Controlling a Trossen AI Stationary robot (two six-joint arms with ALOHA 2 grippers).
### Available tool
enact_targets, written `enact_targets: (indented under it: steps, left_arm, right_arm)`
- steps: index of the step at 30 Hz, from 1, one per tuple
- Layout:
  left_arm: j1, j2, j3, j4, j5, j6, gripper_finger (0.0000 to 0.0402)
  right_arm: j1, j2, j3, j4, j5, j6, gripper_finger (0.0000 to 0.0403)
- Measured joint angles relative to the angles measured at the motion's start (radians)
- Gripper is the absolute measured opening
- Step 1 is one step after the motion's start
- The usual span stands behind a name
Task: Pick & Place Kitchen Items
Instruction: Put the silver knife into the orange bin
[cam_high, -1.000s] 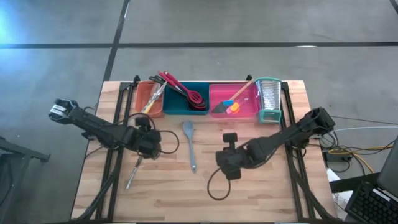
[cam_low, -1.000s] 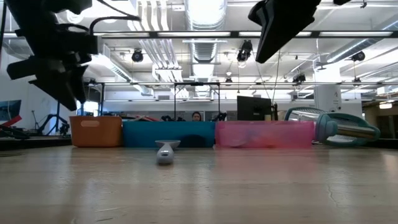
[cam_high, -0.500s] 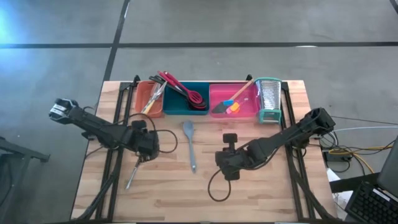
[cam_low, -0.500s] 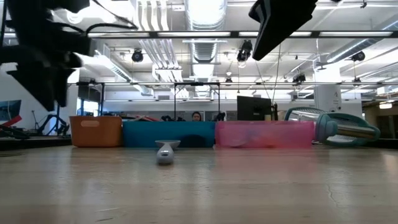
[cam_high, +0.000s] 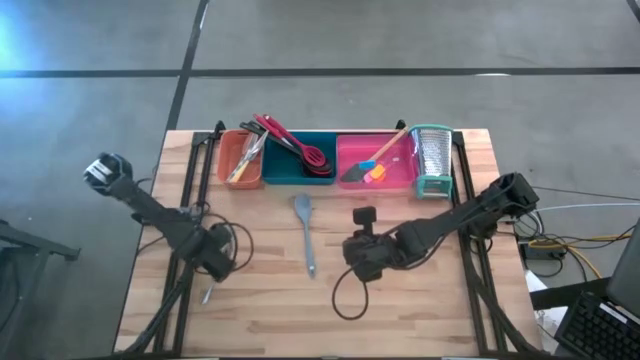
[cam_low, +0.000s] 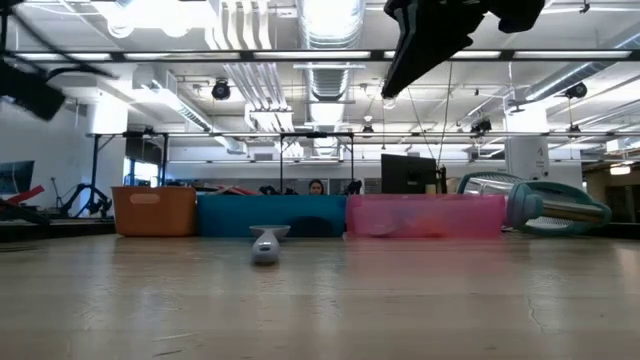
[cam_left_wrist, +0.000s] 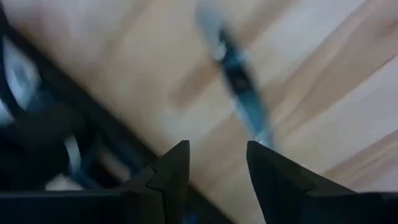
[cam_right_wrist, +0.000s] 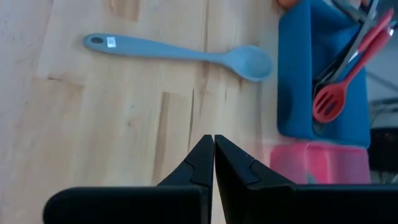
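Observation:
A grey long-handled spoon (cam_high: 305, 235) lies flat on the table's middle; the right wrist view shows the spoon (cam_right_wrist: 180, 53) beyond my shut right gripper (cam_right_wrist: 214, 158), which hovers to its right (cam_high: 352, 252) and high up in the low view (cam_low: 440, 40). My left gripper (cam_high: 213, 270) hangs open (cam_left_wrist: 216, 171) over a slim dark-and-metal tool (cam_left_wrist: 239, 93), blurred there, lying near the table's left near corner (cam_high: 207, 295). More utensils sit in the orange tray (cam_high: 238, 158), teal tray (cam_high: 285, 172) and pink tray (cam_high: 395, 175).
The three trays stand in a row along the far edge, with a metal box grater (cam_high: 433, 160) at their right end. Cables (cam_high: 345, 300) loop beside both arms. Bare wood lies along the near side of the table (cam_high: 300, 320).
My left gripper has swung toward the table's near left corner, ending over the slim tool and leaving most of the low view. My right gripper has drifted slightly toward the left and far side. The spoon and trays have stayed put.

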Motion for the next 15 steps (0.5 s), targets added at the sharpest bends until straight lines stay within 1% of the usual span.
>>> enact_targets:
  steps: [1, 3, 7, 11, 15]
  left_arm:
    - [-0.024, 0.001, -0.018, 0.012, 0.034, -0.029, 0.0159]
    - [-0.066, 0.009, -0.046, 0.040, 0.064, -0.090, 0.0153]
    - [-0.107, 0.041, -0.088, 0.105, 0.087, -0.197, 0.0139]
    - [-0.113, 0.096, -0.102, 0.196, 0.130, -0.209, 0.0125]
    - [-0.112, 0.183, -0.111, 0.210, 0.162, -0.175, 0.0109]
  right_arm:
    - [-0.004, 0.000, -0.002, 0.012, 0.000, -0.020, 0.0008]
    - [-0.011, 0.001, -0.003, 0.036, 0.000, -0.066, 0.0008]
    - [-0.031, 0.003, -0.005, 0.094, 0.000, -0.150, 0.0008]
    - [-0.050, 0.003, -0.006, 0.120, -0.001, -0.175, 0.0008]
    - [-0.057, 0.003, -0.007, 0.120, -0.002, -0.175, 0.0008]
